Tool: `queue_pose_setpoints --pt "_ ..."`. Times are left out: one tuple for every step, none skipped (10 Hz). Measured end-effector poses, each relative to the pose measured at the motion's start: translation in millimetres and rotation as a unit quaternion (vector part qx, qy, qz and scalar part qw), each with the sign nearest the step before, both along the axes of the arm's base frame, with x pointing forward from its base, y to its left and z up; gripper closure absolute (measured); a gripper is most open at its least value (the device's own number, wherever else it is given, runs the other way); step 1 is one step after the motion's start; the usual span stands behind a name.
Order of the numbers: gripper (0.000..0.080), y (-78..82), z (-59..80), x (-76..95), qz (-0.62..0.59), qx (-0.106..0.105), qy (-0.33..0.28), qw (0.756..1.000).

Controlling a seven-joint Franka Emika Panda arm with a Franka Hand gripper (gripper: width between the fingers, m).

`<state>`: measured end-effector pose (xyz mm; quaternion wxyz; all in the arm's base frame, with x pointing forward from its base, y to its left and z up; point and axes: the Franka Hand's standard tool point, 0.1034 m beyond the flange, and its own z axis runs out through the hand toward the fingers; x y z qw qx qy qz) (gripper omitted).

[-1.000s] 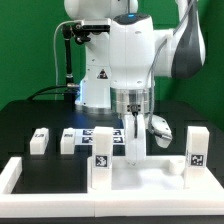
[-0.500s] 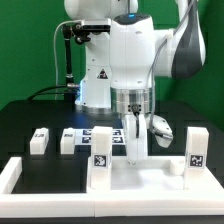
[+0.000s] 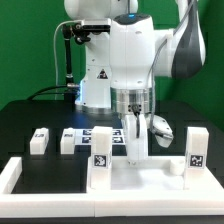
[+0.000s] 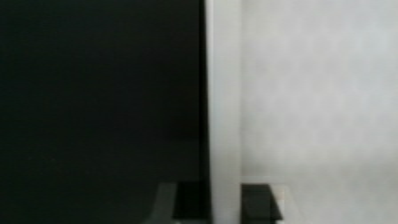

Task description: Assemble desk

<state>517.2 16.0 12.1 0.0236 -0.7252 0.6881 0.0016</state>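
The white desk top (image 3: 150,172) lies flat inside the border frame. Two white legs stand upright on it, one at the exterior view's left (image 3: 100,160) and one at its right (image 3: 197,150), each with a square tag. Two loose legs (image 3: 40,140) (image 3: 68,141) lie on the black table behind. My gripper (image 3: 135,152) points straight down at the top's rear edge. In the wrist view my gripper (image 4: 222,190) has one finger on each side of the desk top's (image 4: 311,100) thin white edge and is shut on it.
The low white border frame (image 3: 20,176) runs round the front and sides. The marker board (image 3: 98,133) lies behind the desk top, next to my gripper. The robot's base (image 3: 95,85) stands at the back. The black table (image 4: 89,100) fills half the wrist view.
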Motion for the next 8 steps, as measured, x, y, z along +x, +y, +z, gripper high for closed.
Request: queue_pose_setpoints --pt "0.0739 -9.4 0.6 -6.3 0.039 -0.005 -0.006 0.999" --pt "0.0739 -20.3 0.2 -12.4 0.088 -0.008 -0.006 0.996" --pt "0.0739 -32.6 -0.6 -17.8 0.153 -0.015 -0.009 0.988" --pt "0.0739 -41.0 -0.6 -20.4 0.198 -0.018 -0.010 0.980" --pt "0.0739 -41.1 -0.6 -20.5 0.200 -0.018 -0.009 0.980" --pt "0.0739 -45.2 -0.4 -21.2 0.236 -0.021 -0.009 0.971" --pt "0.0739 -48.3 -0.3 -21.5 0.260 -0.023 -0.010 0.965" --pt "0.0739 -52.5 0.1 -21.2 0.303 -0.025 -0.010 0.953"
